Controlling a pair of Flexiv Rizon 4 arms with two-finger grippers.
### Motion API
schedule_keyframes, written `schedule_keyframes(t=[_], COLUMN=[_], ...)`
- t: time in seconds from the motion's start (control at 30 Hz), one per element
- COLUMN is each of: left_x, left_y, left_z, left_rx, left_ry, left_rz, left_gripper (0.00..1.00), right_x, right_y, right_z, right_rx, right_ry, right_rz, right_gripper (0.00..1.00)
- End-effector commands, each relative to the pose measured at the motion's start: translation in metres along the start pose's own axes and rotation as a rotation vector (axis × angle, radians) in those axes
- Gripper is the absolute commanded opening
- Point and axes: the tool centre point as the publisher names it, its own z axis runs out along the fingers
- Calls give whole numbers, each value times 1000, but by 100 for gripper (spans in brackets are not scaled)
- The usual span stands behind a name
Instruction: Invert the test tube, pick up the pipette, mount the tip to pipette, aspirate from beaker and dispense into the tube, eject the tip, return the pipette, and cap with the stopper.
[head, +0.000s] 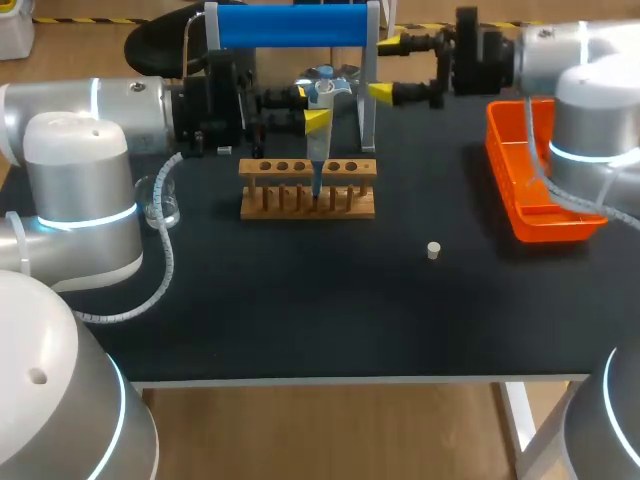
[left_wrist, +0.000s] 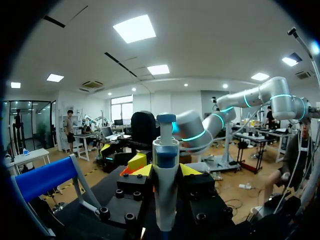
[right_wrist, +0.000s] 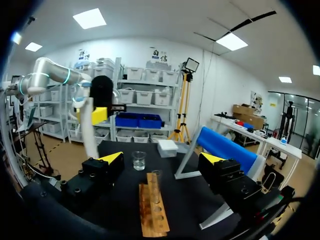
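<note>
Here, the left end effector (left_wrist: 162, 167) pinches the white-and-blue plastic pipette (left_wrist: 165, 195) upright, its tip in the air, well above the wooden test tube rack (head: 308, 205) on the black surface (head: 300, 310). The right end effector (right_wrist: 162, 159) hangs spread wide beyond the rack, gripping nothing. A small clear glass beaker (head: 160, 205) stands left of the rack. A small white stopper (head: 433, 250) lies well apart to its right, near the orange plastic tray (head: 530, 215).
</note>
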Motion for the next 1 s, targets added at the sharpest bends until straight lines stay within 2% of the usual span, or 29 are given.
schedule_keyframes(t=[0.03,0.23,0.43,1.0], left_x=[0,0,0,0], left_y=[0,0,0,0], left_z=[0,0,0,0], left_rx=[0,0,0,0], left_ry=[0,0,0,0], left_rz=[0,0,0,0], left_gripper=[0,0,0,0], right_x=[-24,-49,-64,-68], right_y=[-4,-9,-10,-18], right_z=[23,38,48,62], right_rx=[36,67,77,95], right_ry=[-2,-41,-70,-102], right_rz=[9,17,21,18], right_gripper=[100,100,100,100])
